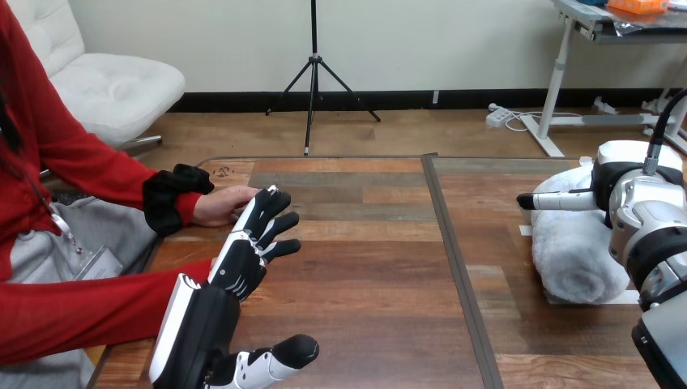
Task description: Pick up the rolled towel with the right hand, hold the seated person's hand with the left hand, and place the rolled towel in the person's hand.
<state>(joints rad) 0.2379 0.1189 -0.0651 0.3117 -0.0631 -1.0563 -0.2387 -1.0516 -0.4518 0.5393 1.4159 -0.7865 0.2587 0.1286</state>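
Lying partly under the open-fingered right robot hand (616,186), the rolled towel (571,251)

White rolled towel (571,253) lying far right; person's hand (217,206) resting left

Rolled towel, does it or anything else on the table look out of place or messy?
Nothing stands out. The rolled towel lies neatly rolled on the table, with the right hand over its far end. Nothing looks spilled or damaged.
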